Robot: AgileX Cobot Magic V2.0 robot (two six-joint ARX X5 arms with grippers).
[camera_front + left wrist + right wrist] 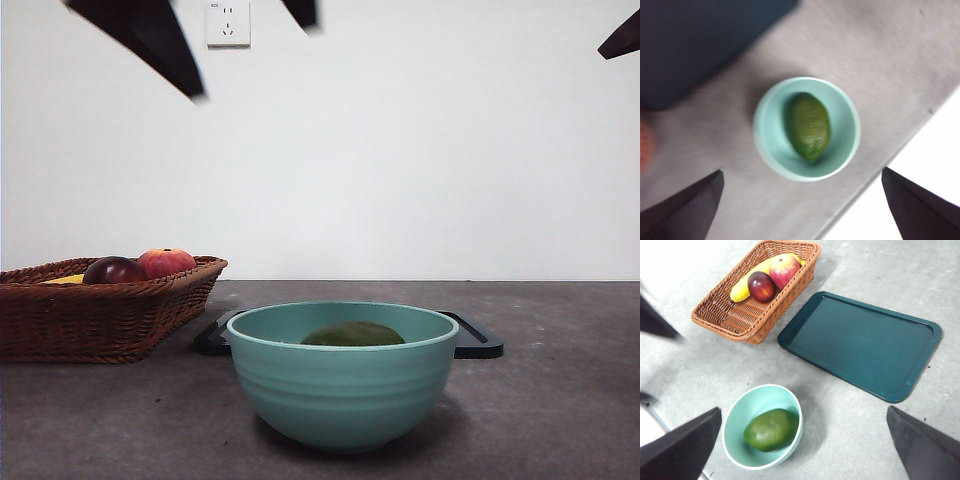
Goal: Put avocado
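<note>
Already the dark green oval avocado (771, 429) lies inside the pale teal ceramic bowl (790, 410), lower left of the right wrist frame, resting on the bowl floor so it can't roll. Left gripper (802, 210) hangs above the bowl, jaws spread wide, holding nothing; looks like the placing is done. Right gripper (805, 450) also hangs high, jaws apart, empty. Woven brown wicker basket (720, 315) with fruit sits upper left, dark teal flat tray (860, 345) centre right.

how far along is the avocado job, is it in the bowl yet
Looks done: the avocado lies inside the teal bowl. Nothing is in hand: the left gripper hangs open high above the bowl, and the right gripper is open too. Nothing seems left.
</note>
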